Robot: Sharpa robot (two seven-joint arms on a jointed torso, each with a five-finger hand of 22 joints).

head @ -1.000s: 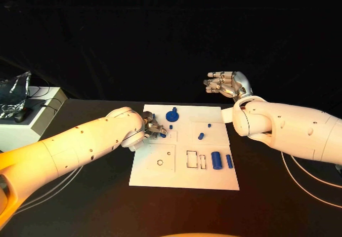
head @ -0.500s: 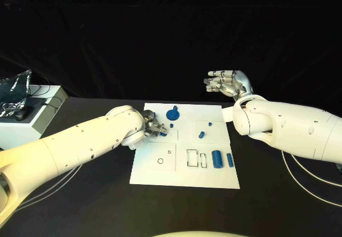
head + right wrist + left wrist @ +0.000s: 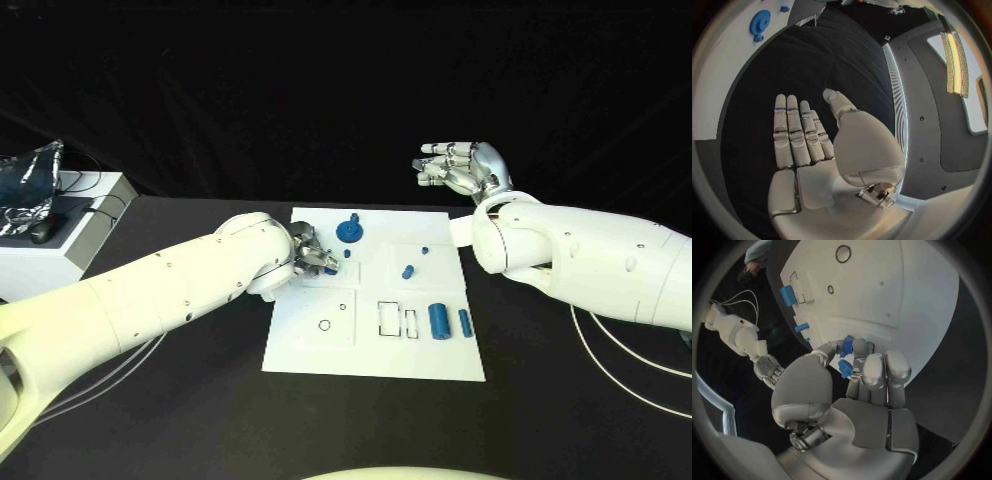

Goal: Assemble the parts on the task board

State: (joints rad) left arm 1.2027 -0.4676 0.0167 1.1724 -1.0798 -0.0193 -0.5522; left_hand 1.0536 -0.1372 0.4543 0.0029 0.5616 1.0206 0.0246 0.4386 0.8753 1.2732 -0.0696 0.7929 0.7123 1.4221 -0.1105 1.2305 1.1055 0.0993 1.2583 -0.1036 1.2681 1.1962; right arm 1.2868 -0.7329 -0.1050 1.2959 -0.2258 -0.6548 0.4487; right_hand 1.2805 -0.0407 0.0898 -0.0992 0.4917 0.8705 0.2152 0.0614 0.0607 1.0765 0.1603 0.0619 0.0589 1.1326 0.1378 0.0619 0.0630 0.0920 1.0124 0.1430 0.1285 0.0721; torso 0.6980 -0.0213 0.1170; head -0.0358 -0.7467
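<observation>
A small blue part [image 3: 846,368] sits pinched in the fingertips of the left robot hand [image 3: 307,256], held just above the white task board [image 3: 379,352] near its left edge, close beside the blue gear [image 3: 348,234] standing at the board's far end. Compared with a second ago almost nothing has moved: the left robot hand has stayed over the same spot with the part in its grasp, which suggests it is lining the piece up for seating rather than carrying it anywhere, and that the insertion is not yet made. Further out on the board, two small blue pegs [image 3: 408,271] lie near the middle, and a thick blue cylinder [image 3: 438,324] and a thinner one [image 3: 464,323] lie side by side near the right edge, next to outlined rectangular slots [image 3: 389,320]; these look untouched, so most of the assembly seems left to do. The right robot hand [image 3: 459,167] is raised well clear of the board beyond its far right corner, fingers close together and partly curled, grasping nothing, as it was a second ago. At the left end of the black tabletop [image 3: 188,410] stands a white box [image 3: 43,262].
</observation>
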